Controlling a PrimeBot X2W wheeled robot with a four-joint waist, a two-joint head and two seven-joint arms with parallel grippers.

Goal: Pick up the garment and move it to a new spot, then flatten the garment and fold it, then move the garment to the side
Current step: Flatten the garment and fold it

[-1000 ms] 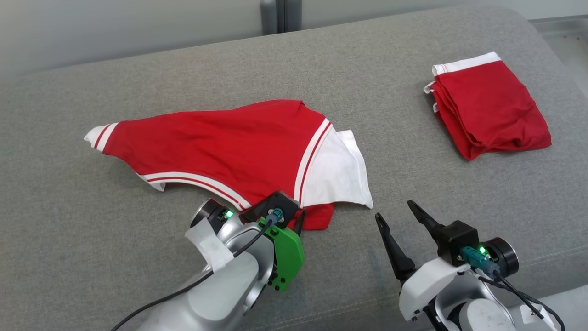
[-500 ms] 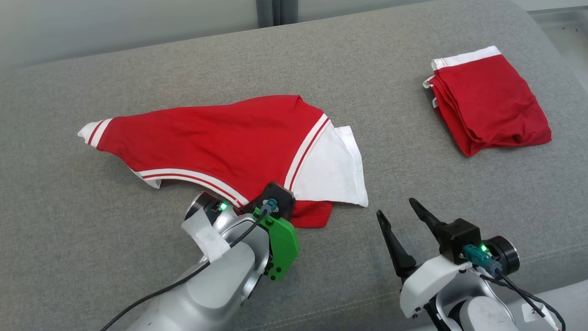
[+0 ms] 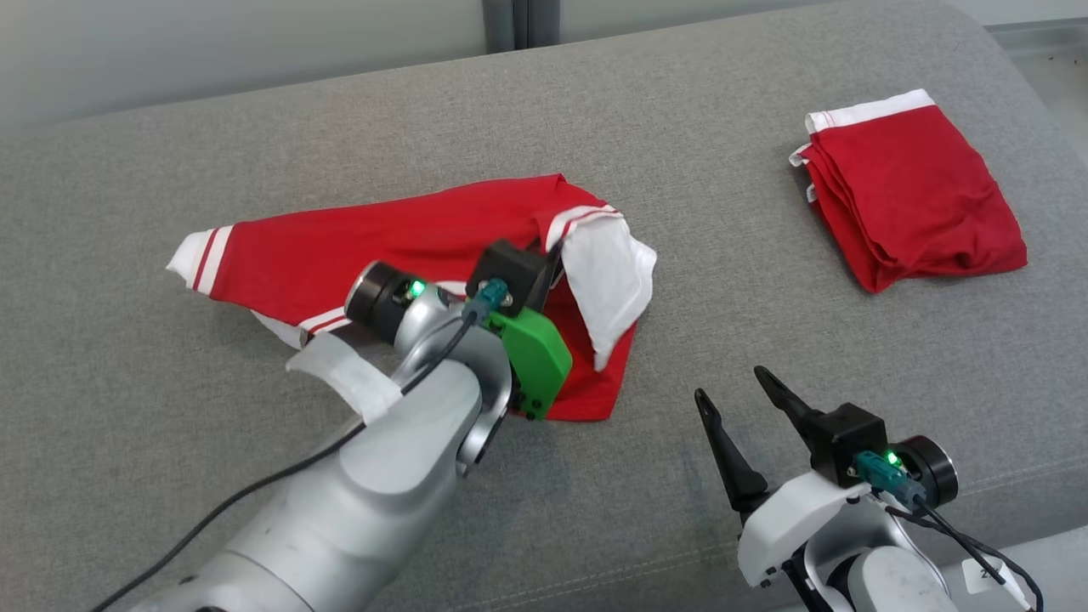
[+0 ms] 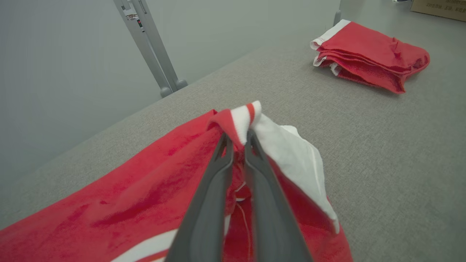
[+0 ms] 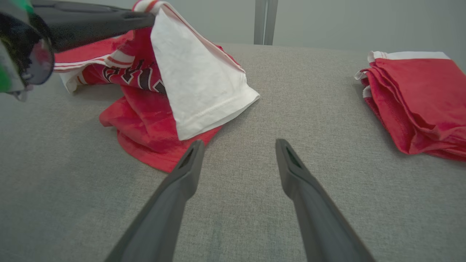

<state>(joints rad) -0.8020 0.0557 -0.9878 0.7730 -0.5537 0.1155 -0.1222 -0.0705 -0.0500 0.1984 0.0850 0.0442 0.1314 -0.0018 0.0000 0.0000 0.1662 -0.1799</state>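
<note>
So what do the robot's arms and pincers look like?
The left gripper and right gripper each have two long, dark grey tapering fingers. The left arm is silvery metal with a green plastic plate, white tape and a black cable; the right wrist is white-shelled. Both carry teal plugs and green lights.

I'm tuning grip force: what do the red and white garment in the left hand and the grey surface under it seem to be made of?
The garment looks like thin, soft, matte knit, perhaps cotton jersey: it drapes and creases where the left hand pinches it. The grey surface looks like coarse woven upholstery, matte, with a flecked weave.
</note>
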